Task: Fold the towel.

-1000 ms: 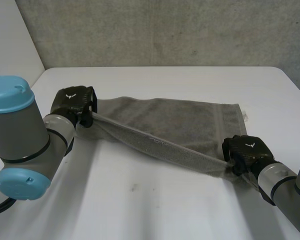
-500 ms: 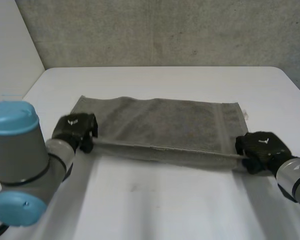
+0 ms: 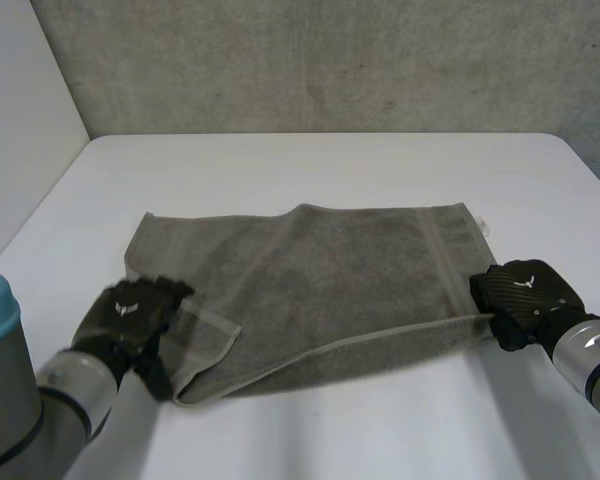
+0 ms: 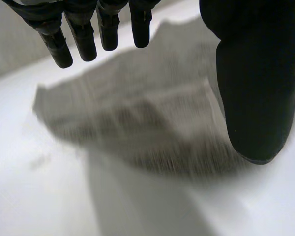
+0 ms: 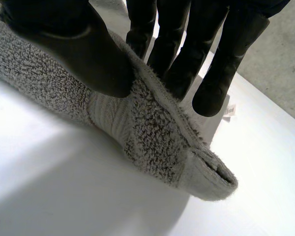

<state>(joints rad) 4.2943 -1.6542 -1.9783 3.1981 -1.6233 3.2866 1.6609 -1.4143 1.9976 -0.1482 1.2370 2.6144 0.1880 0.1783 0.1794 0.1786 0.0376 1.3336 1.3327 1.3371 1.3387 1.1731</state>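
Towel point(image 3: 320, 290), grey terry with a flat woven band point(image 5: 110, 118), lies on the white table point(image 3: 310, 170) before a concrete wall point(image 3: 330, 60). My right hand point(image 3: 525, 298) pinches its near right corner; my left hand point(image 3: 130, 312), fingers straight, holds nothing.

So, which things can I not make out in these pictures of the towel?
- Head view: the back of the right hand hides its grip on the towel there.
- Head view: the left hand covers part of the towel's left edge; whether it touches cannot be told there.
- Right wrist view: the label beyond the fingers is too small to read.
- Head view: the towel's folded-over layer hides what lies under it.
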